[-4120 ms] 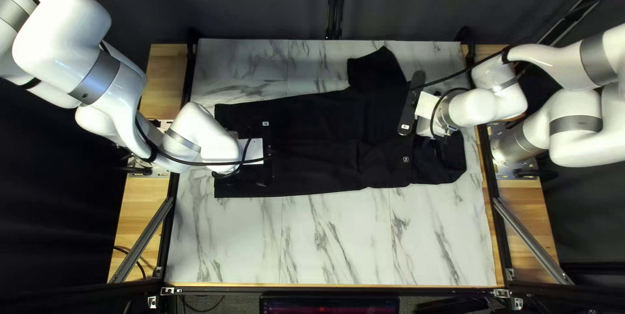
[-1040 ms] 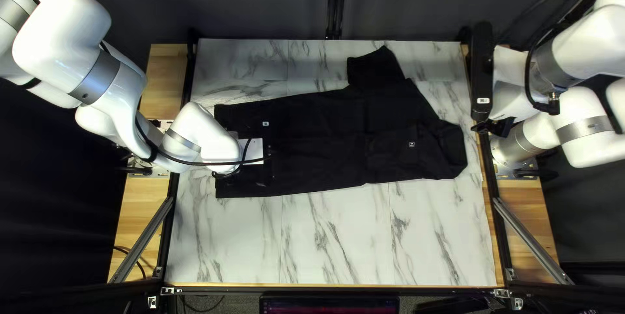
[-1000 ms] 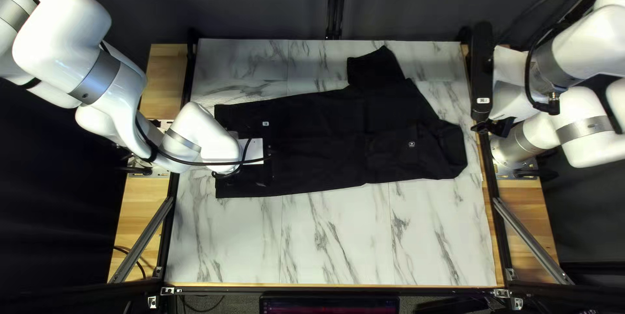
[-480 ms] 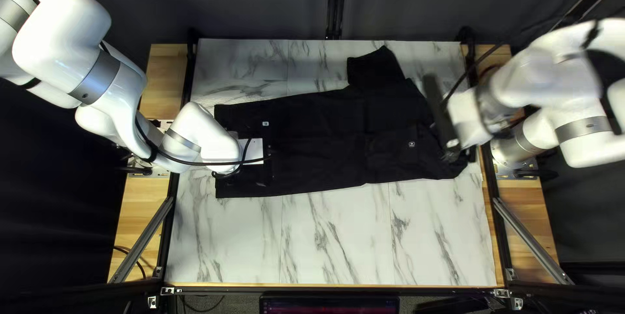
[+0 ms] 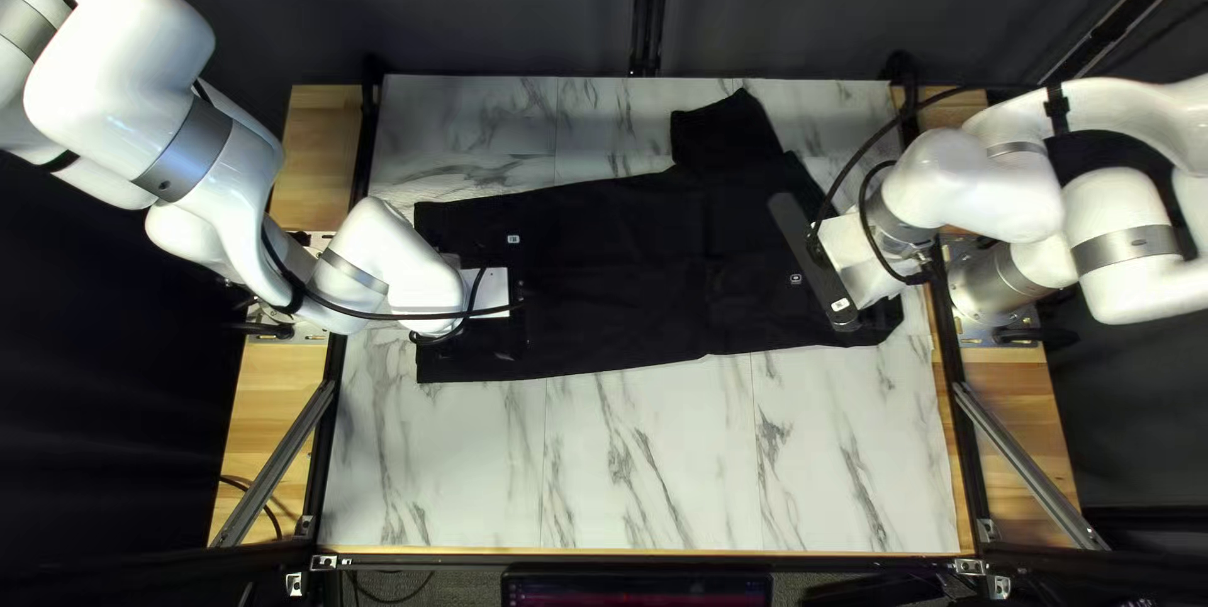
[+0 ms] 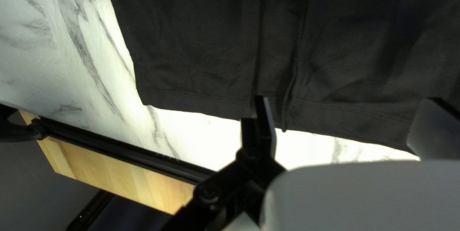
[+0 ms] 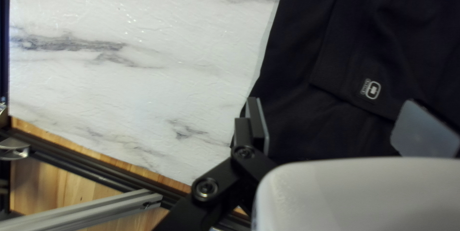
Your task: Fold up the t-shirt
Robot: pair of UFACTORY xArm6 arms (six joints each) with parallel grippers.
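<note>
Black shirt [image 5: 604, 267] lies lengthwise along the worktop [image 5: 654, 462], hem [image 6: 201, 106] towards the left arm's base, one sleeve [image 5: 730, 135] jutting from its far side. Fold not complete.

Left tool [image 6: 347, 101]: fingers spread wide, nothing gripped, over the shirt's hem end. Right tool [image 7: 334, 101]: likewise wide, empty, at the shirt's other end; one finger beside its near edge, the other above cloth, just beside the logo [image 7: 373, 89]. Contact with the cloth: cannot tell for either.

Step in hand, as I judge it: taking up both ends for a lengthwise fold. Worth doing: bring each tool down square to the shirt, light touch only, then close slowly so cloth gathers between the fingers. Check every layer is caught; the top one alone may slide off and leave a crooked fold. Pressing hard would shove soft fabric into ridges.

Then lift both ends together, low, with slight tension along the shirt. Unequal pace would skew it. Sleeve needs tucking in too.
</note>
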